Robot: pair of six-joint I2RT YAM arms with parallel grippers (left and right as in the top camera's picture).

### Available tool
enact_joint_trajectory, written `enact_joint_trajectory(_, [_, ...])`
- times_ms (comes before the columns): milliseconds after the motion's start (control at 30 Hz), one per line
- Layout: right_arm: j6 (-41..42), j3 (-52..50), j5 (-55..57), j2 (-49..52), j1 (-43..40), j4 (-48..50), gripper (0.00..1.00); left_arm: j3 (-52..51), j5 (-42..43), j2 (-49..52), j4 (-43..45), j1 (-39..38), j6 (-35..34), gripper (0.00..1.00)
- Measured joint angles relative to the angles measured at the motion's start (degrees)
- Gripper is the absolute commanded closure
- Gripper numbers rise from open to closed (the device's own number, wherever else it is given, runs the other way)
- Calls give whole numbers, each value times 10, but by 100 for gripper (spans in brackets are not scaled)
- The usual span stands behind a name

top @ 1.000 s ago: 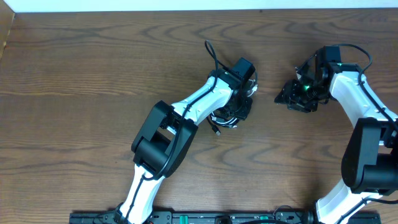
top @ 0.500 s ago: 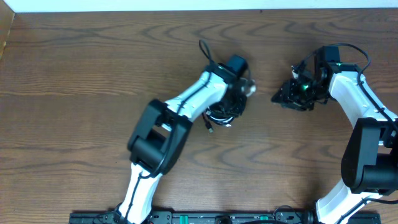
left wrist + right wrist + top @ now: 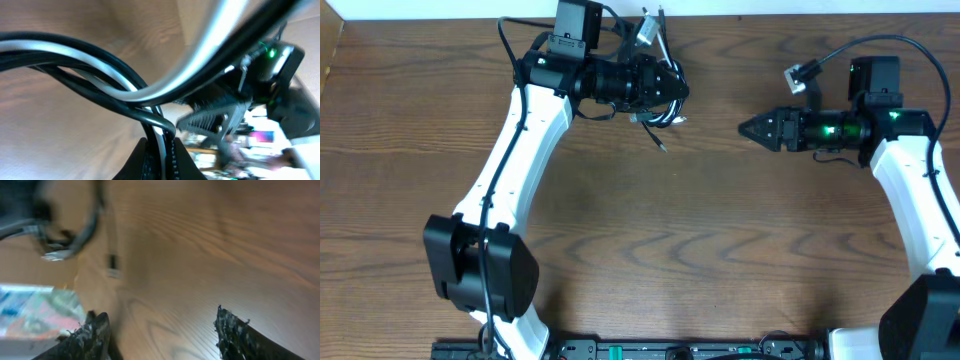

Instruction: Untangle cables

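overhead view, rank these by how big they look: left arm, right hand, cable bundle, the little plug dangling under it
1. left arm, by far the largest
2. right hand and cable bundle: roughly alike; the bundle is partly hidden in the left hand, so no ranking
3. dangling plug, smallest

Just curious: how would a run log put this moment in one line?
left gripper: shut on cables | right gripper: open, empty | grippers: apart
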Motion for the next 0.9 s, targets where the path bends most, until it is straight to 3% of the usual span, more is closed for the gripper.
enact_joint_trajectory(300, [16,0,-55,1,82,115,33,-1,37,13,76,-10,-140,92])
enact_joint_trajectory(467, [68,0,-63,1,91,165,43,-1,36,13,76,-14,-168,93])
enact_joint_trajectory(633, [116,0,-65,1,92,194,47,-1,23,13,76,-15,-181,92])
enact_joint_trajectory(900, [149,0,-37,1,120,195,68,-1,8,13,76,-20,-191,93])
